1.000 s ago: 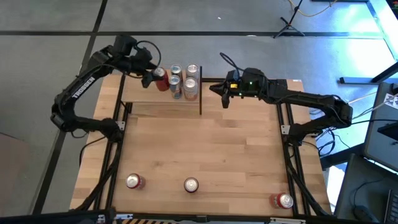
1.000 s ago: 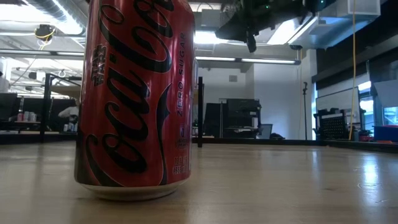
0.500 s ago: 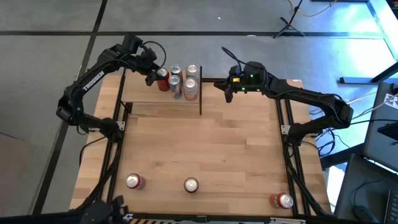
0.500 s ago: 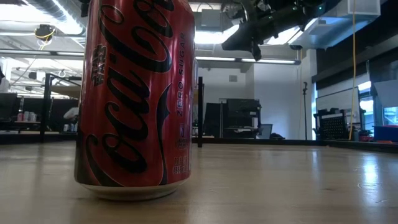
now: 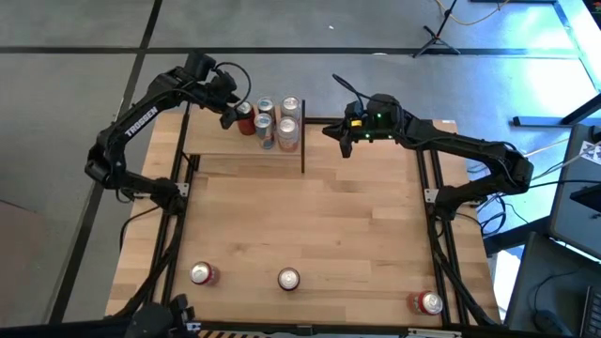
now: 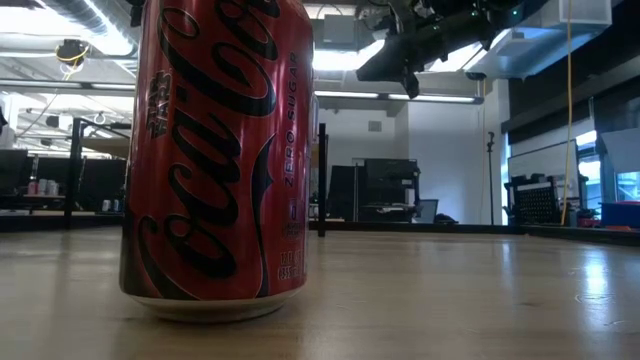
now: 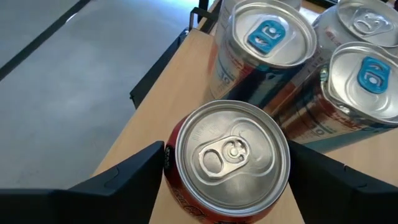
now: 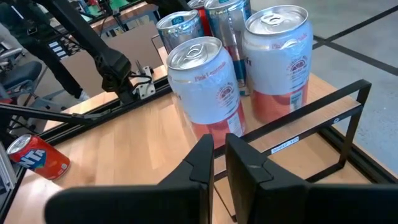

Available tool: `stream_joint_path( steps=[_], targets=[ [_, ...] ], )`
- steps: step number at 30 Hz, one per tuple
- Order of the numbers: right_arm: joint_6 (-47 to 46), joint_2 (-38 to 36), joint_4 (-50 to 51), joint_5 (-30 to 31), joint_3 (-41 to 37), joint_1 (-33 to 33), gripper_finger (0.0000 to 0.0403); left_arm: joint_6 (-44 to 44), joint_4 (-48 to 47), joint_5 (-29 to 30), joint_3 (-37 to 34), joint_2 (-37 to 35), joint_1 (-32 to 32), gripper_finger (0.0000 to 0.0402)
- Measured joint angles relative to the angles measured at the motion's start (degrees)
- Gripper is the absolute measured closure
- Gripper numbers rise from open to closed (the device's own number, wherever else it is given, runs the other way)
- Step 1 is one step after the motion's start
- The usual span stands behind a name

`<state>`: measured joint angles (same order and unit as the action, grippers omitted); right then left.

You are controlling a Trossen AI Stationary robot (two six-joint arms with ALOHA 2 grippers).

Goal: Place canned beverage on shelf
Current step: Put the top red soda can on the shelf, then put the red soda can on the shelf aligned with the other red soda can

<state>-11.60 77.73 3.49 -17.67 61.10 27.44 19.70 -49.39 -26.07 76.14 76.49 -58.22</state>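
Observation:
A red can [image 5: 246, 116] stands upright on the shelf [image 5: 235, 152] at the table's far side, left of several silver cans [image 5: 277, 117]. My left gripper [image 5: 235, 113] is open around the red can [image 7: 227, 158]. Its two fingers [image 7: 124, 180] stand close on either side of the can's top, coming slanting down from the left. My right gripper [image 5: 340, 136] hovers shut just right of the shelf and above it. It faces the silver cans [image 8: 205, 87] and holds nothing, and it also shows in the low view [image 6: 405, 70].
Three more cans stand along the table's near edge at left [image 5: 202, 274], middle [image 5: 288, 279] and right [image 5: 427, 302]. The middle one fills the low view [image 6: 215, 160]. A black shelf post [image 5: 303, 155] rises between the shelf and my right gripper.
My left gripper has gone a little toward the table's far edge and down with the red can, bringing it beside the silver cans, and has then kept still. My right gripper has shifted slightly toward the far edge.

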Motion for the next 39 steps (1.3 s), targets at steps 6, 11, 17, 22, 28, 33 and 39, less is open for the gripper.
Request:
stream_joint_path(
  steps=[6, 11, 17, 22, 28, 33, 39],
  targets=[
    [0.0, 0.0, 0.0, 0.0, 0.0, 0.0, 0.037, -0.1, 0.4, 0.1, 0.0, 0.0, 1.3, 0.0089],
    [0.0, 0.0, 0.0, 0.0, 0.0, 0.0, 0.037, -1.6, 1.6, 1.0, 0.1, -0.1, 2.1, 0.0073],
    [0.0, 0.0, 0.1, 0.0, 0.0, 0.0, 0.037, -2.1, 1.9, 1.3, 0.1, -1.9, 2.5, 0.0069],
    [0.2, 0.0, 0.1, 0.0, 0.0, 0.0, 0.037, -4.0, 2.7, 1.5, 1.6, -4.4, 2.4, 0.0073],
    [0.2, 0.0, 0.0, 0.0, 0.0, 0.0, 0.037, -8.5, 3.3, 1.5, 4.1, -7.3, 2.8, 0.0073],
    [0.0, 0.0, -1.1, 0.1, 0.0, 0.0, 0.037, -17.4, 4.7, 0.8, 4.3, -8.5, 4.1, 0.0073],
    [0.0, 0.0, -1.4, 0.5, 0.0, 0.0, 0.037, -16.6, 5.3, -8.5, 4.3, -8.6, 5.3, 0.0073]
  ],
)
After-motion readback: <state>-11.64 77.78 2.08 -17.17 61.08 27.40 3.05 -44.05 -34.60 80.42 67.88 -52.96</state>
